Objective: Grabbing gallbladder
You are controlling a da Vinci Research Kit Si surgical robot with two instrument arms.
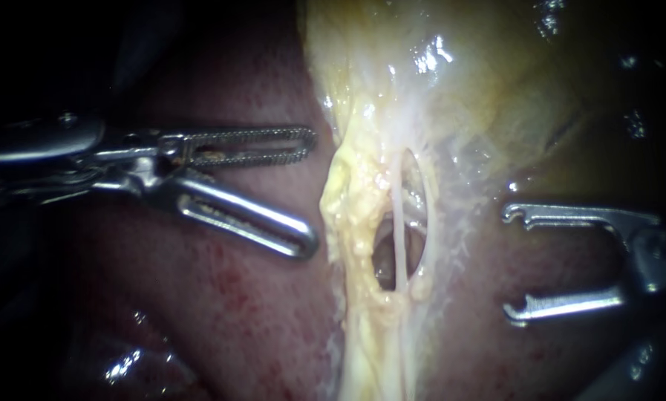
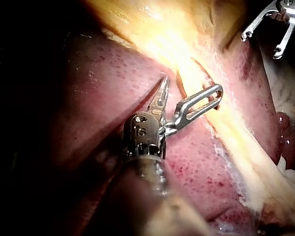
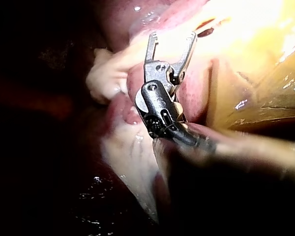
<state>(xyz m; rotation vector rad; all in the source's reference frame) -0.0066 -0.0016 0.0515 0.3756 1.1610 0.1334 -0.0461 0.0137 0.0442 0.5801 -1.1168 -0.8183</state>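
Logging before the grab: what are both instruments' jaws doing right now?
Left instrument: jaws open, holding nothing.
Right instrument: jaws open, holding nothing.

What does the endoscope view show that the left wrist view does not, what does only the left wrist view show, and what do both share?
Only the endoscope view: an oval opening in the yellow tissue band, crossed by a thin pale tube. Only the left wrist view: a pale white lump of tissue beyond the band, on the side of the right instrument. Both: the left instrument and the right instrument, jaws open and holding nothing, either side of the band, over the red liver.
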